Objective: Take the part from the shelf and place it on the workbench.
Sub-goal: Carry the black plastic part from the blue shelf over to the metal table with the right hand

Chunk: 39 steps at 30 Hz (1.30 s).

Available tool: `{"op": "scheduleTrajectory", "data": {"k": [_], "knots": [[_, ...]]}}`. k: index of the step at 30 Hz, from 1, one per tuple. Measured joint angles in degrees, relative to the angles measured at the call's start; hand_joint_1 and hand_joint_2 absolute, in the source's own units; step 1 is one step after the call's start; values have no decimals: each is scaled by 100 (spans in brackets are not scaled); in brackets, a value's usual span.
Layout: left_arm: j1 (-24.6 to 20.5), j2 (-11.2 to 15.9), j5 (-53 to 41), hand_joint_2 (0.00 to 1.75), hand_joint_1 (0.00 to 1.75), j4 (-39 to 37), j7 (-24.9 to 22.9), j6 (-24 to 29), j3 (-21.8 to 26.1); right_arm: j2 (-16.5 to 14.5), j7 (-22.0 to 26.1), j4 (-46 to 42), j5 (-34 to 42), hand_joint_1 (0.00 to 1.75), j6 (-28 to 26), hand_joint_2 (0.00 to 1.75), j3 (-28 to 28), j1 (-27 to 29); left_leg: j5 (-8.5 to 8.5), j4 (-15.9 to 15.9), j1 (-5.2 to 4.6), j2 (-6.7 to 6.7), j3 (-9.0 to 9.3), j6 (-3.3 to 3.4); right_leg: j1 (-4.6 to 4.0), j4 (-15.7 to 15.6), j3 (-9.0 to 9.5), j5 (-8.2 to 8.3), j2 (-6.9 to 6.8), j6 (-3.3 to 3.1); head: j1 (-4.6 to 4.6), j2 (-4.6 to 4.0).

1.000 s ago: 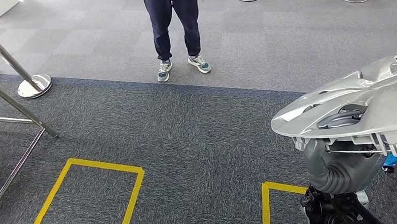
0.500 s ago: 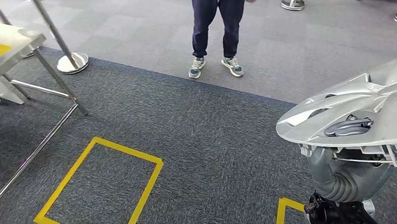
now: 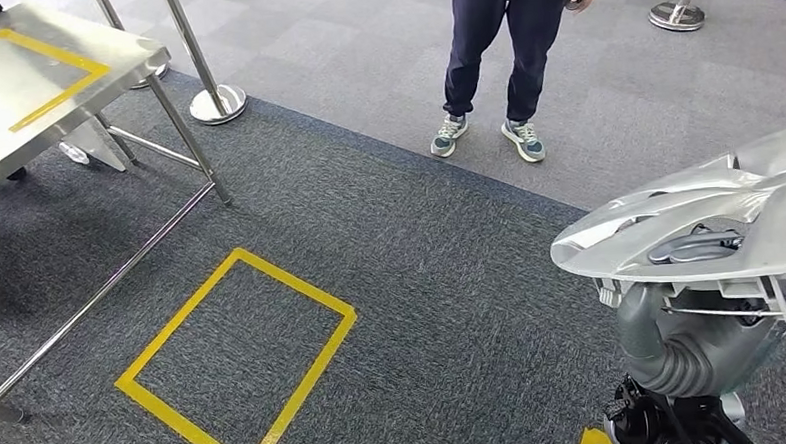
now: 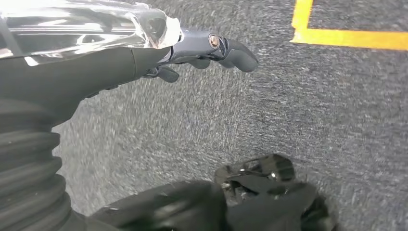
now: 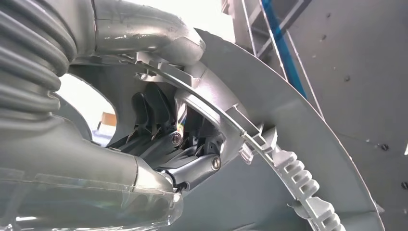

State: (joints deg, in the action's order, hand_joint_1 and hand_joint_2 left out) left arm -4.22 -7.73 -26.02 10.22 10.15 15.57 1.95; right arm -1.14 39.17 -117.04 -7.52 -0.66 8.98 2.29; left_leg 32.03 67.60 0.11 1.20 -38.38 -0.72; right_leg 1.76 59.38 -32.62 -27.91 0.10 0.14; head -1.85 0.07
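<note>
Right hand (image 3: 685, 247) grips the part (image 3: 710, 230), a big silver disc-shaped plastic piece like a wheel cover, dark fingers (image 5: 192, 168) hooked through an opening in it; in the right wrist view the thumb lies over its ribbed rim. The part is held up off the floor, tilted, well apart from the tabletop (image 3: 24, 108). Left hand (image 4: 202, 48) hangs over the grey carpet (image 3: 423, 311), fingers curled in a bit, nothing in them; it is open. The tabletop is shiny metal on thin steel legs with yellow tape lines on its top. On the carpet between the tabletop and the part lies a yellow tape rectangle (image 3: 240, 354). A person (image 3: 506, 47) in dark trousers and grey sneakers stands beyond the carpet edge on the lighter floor, farther from the tabletop than the rectangle. A chrome stanchion base (image 3: 216, 103) sits just past the tabletop's leg, another stanchion base (image 3: 676, 15) beyond the person
</note>
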Motion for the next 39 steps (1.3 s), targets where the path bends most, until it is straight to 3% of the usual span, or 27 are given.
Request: {"op": "scheduleTrajectory", "data": {"k": [2,3,5,7,9,11,13,15,17,18,19,20,22,24,26,27,28,30,32,33,34,35,37,39], "knots": [[-21,-4,-4,175,0,3,4,-2,-1,-7,0,-3,-2,175,0,175,-6,18,220,639,9,-83,-333,-11,-18,0,3,-19,-168,-17,-12,0],[-29,-5,-11,175,0,4,5,-3,-1,-10,0,-3,-4,175,0,175,-7,23,176,685,9,-90,-356,-9,-23,1,12,-30,-248,-18,-16,0],[-22,-3,-27,175,0,4,1,-15,-1,-21,0,-4,-7,175,0,175,-7,27,-176,112,0,-170,-49,20,-30,1,52,-59,-388,-6,-18,0],[-2,6,-38,175,0,3,-6,-36,-2,-38,2,-16,-10,175,0,175,-11,29,-438,-634,-56,-418,344,78,-51,3,92,-95,-499,31,-23,0],[5,19,-42,175,0,4,-8,-47,-2,-52,8,-30,-15,175,0,175,-16,31,-459,-896,-115,-531,454,137,-71,-1,113,-121,-604,83,-27,0],[17,35,-43,175,0,4,-14,-49,-1,-63,11,-38,-22,175,0,175,-19,28,-476,-936,-107,-395,462,195,-65,-19,154,-147,-683,144,-30,0],[23,42,-43,175,0,4,-20,-50,-1,-70,13,-56,-26,175,0,175,-24,21,-507,-995,-62,-256,515,259,-49,157,114,-277,-467,201,-11,-1],[12,31,-44,175,0,5,-22,-52,-2,-63,15,-75,-33,175,0,175,-42,20,-521,-1016,-32,-122,543,300,-42,795,-192,-588,-145,231,31,-1],[10,21,-46,175,0,5,-27,-55,-2,-49,15,-80,-40,175,-4,175,-67,32,-518,-1013,-28,30,546,311,-41,1488,-583,-808,-57,246,52,0],[11,19,-47,175,0,5,-31,-56,-2,-43,15,-80,-40,175,-8,175,-80,36,-515,-1010,-23,116,551,308,-38,1579,-667,-760,-48,248,53,0],[12,19,-48,175,0,5,-36,-57,-1,-39,15,-81,-40,175,-14,175,-90,39,-510,-1005,-14,203,560,300,-33,1447,-643,-610,-37,248,53,0],[10,17,-47,175,0,5,-39,-57,-1,-37,15,-85,-40,175,-21,175,-99,40,-499,-994,-2,293,572,282,-20,1101,-513,-380,5,252,54,0],[1,15,-47,175,0,5,-43,-58,-1,-30,17,-96,-42,175,-36,175,-117,42,-461,-948,12,451,569,223,23,340,-191,-43,241,264,69,0],[-11,15,-47,175,0,7,-43,-58,-1,-22,23,-108,-40,175,-54,175,-135,59,-447,-919,15,577,527,152,35,18,-46,12,404,236,79,0],[-13,20,-47,175,0,7,-43,-70,-1,-21,29,-120,-37,175,-82,175,-147,75,-461,-935,33,670,495,97,18,0,-27,1,321,161,77,0],[-12,22,-49,175,0,7,-43,-81,-1,-24,30,-131,-37,175,-96,175,-154,75,-445,-914,32,604,482,75,18,-6,-15,1,261,121,77,0],[-15,25,-52,175,0,7,-43,-95,-1,-30,32,-151,-37,175,-114,175,-162,83,-377,-804,25,454,429,54,19,-12,-1,-3,192,82,53,0],[-28,28,-61,175,0,8,-43,-124,-1,-38,41,-200,-38,175,-148,175,-185,121,-73,-218,9,65,140,23,6,-19,20,-21,43,22,-2,0],[-55,28,-68,175,0,11,-40,-150,-1,-39,50,-227,-38,175,-175,175,-212,169,228,547,14,-81,-263,13,-17,-19,28,-43,-120,-9,-36,0],[-67,27,-74,175,0,12,-40,-159,-1,-39,50,-234,-38,175,-184,175,-222,188,248,732,13,-90,-365,16,-25,-19,36,-55,-200,-16,-38,0],[-77,27,-78,175,0,13,-41,-164,-1,-39,50,-244,-37,175,-192,175,-229,203,149,671,11,-98,-339,25,-32,-19,53,-69,-275,-17,-39,0],[-77,29,-82,175,0,13,-49,-167,-1,-39,51,-259,-37,175,-202,175,-233,215,-34,386,6,-128,-193,44,-39,-19,78,-86,-345,-13,-40,0],[-71,38,-84,175,0,13,-69,-170,-1,-39,53,-306,-33,175,-221,175,-242,230,-382,-444,-47,-362,239,118,-62,-18,132,-126,-464,13,-44,0],[-80,48,-79,175,0,15,-91,-174,-1,-37,59,-351,-23,175,-232,175,-259,239,-471,-870,-110,-531,445,182,-85,-22,163,-159,-573,61,-44,0]]}}
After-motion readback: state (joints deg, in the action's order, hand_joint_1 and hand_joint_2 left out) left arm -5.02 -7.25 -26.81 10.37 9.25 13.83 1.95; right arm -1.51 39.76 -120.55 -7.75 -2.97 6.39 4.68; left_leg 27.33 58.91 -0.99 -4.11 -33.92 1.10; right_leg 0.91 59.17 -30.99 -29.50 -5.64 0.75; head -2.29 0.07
